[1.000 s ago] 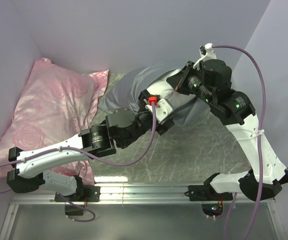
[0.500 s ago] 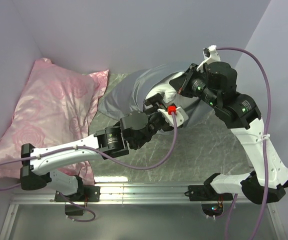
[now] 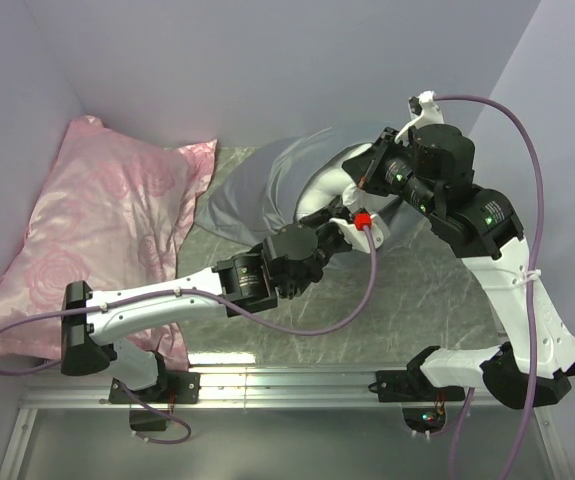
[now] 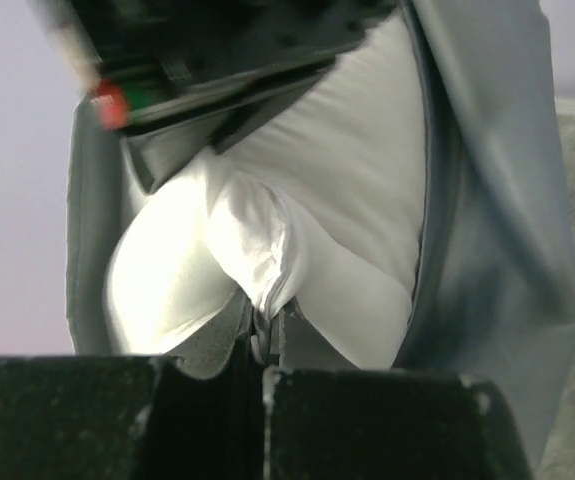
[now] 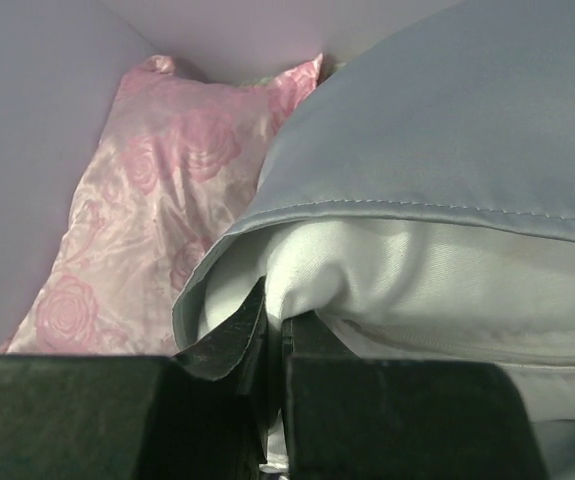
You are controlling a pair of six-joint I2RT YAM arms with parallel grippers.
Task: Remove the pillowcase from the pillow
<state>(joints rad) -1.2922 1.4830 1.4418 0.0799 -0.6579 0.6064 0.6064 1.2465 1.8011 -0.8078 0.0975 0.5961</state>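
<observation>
L gripper [image 4: 264, 340] is clamped on a pucker of white pillow [image 4: 347, 200] cloth, right at the sack's open mouth. R gripper [image 5: 275, 345] is closed too, its tips at the white cloth inside the opening. Pillow lies toward far side of desk [image 3: 437, 300], most of it inside the case, w/ pink rose pillow [image 3: 107, 220] to its left. Both fabrics look soft, light, slick-ish: a thin pinch may slip, so bite deep on a fold. Best hold, prob.: hem w/ one gripper, exposed pillow end w/ other, pull apart.
</observation>
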